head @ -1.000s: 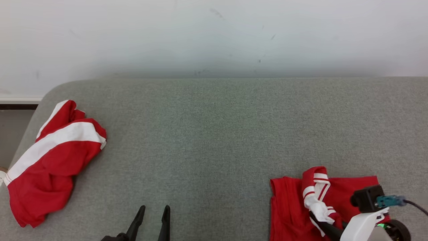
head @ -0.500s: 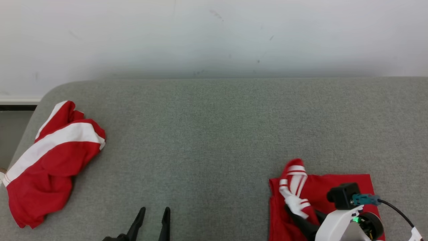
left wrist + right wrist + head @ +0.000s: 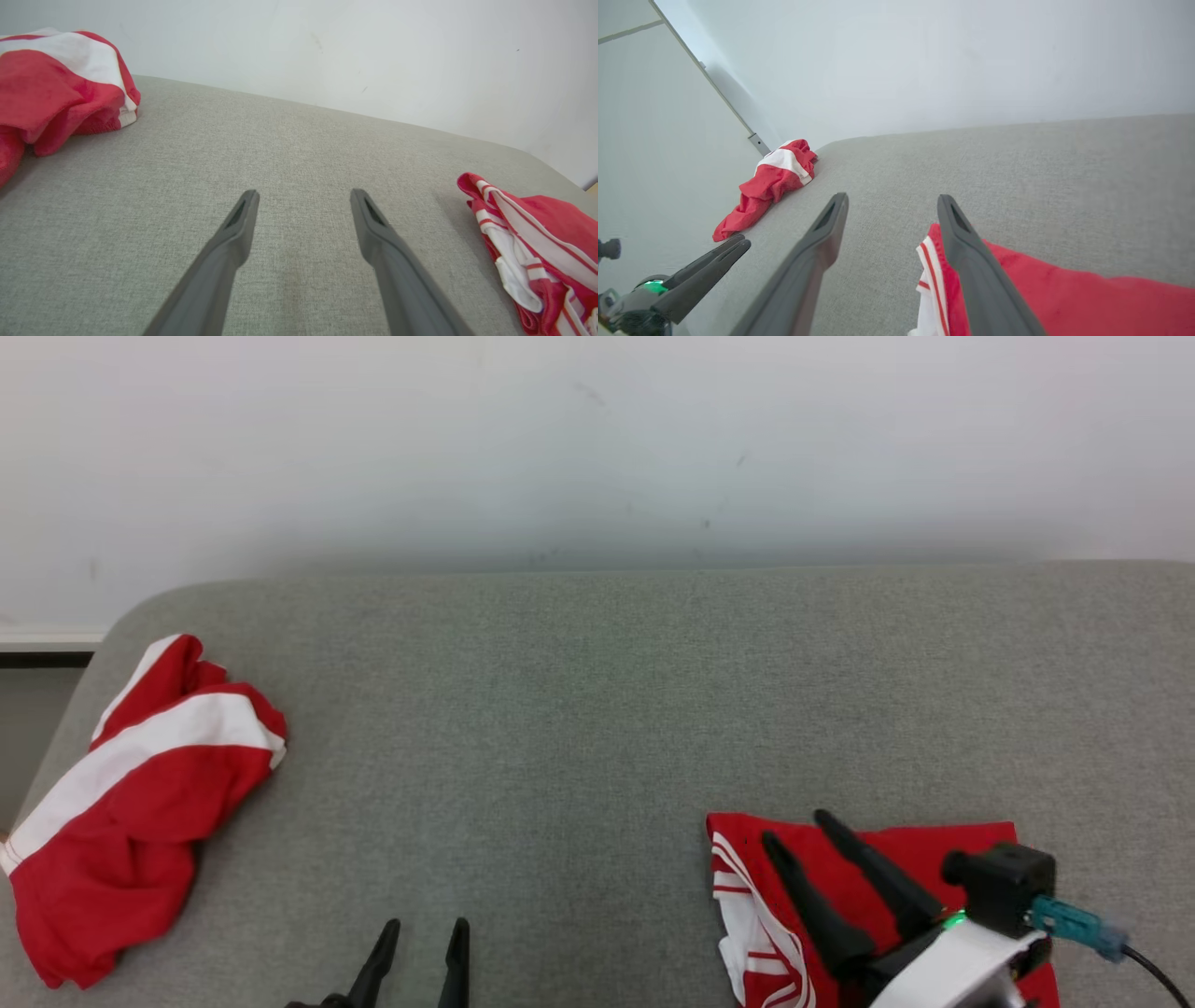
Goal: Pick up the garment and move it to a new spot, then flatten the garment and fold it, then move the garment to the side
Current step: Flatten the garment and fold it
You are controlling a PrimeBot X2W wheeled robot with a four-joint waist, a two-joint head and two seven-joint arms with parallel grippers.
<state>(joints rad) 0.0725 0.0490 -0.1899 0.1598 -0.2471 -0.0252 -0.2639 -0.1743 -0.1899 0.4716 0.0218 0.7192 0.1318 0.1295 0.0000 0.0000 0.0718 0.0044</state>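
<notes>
Having let the garment [image 3: 943,847] drop, the right hand [image 3: 794,827] is hanging spread and empty over it at the table's [image 3: 597,709] near right, limp, light cloth probably best pinched at an edge.

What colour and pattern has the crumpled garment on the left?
The crumpled garment is red with a broad white band, best seen in the head view.

Bright, even, diffuse light; soft faint shadows; wide-angle stretch in wrist views.

Red garment [image 3: 924,840] w/ white-striped edge lies folded, prob. flat, at front-right of grey surface [image 3: 597,709]
</notes>
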